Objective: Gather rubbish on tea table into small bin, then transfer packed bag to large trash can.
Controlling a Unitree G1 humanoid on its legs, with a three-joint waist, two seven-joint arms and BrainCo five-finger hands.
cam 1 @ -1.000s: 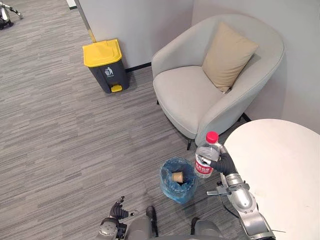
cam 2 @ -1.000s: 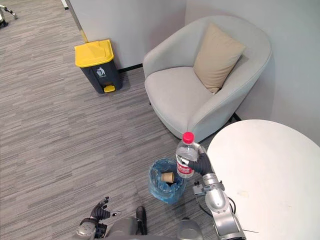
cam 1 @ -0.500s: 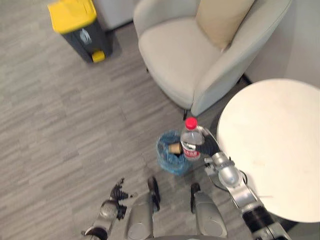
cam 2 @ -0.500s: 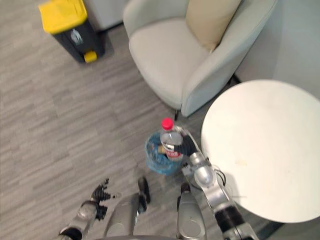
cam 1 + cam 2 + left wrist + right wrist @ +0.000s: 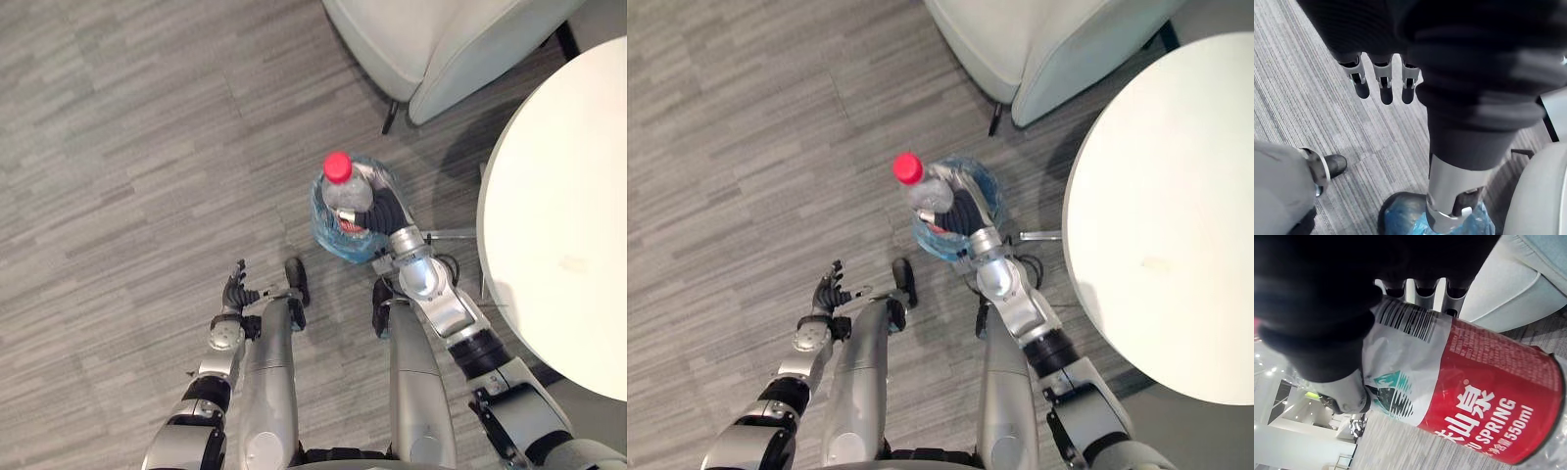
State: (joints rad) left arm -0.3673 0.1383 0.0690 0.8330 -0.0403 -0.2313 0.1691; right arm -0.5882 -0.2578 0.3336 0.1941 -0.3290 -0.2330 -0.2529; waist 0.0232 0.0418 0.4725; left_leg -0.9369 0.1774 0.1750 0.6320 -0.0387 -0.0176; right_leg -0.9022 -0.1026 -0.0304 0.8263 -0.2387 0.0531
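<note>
My right hand (image 5: 390, 213) is shut on a clear plastic bottle (image 5: 345, 198) with a red cap and a red and white label (image 5: 1469, 391). It holds the bottle upright right over the small bin (image 5: 328, 233), which is lined with a blue bag (image 5: 1410, 223) and stands on the floor beside the round white tea table (image 5: 558, 206). The bottle and hand hide most of the bin's inside. My left hand (image 5: 233, 290) hangs low at my left side with its fingers (image 5: 1383, 83) straight and nothing in them.
A light grey armchair (image 5: 441, 39) stands just beyond the bin, its dark legs near the table's edge. Grey striped carpet (image 5: 147, 147) stretches open to the left.
The camera has tilted down, so the yellow-lidded trash can has left the picture. My right hand has carried the bottle from beside the bin to right above it.
</note>
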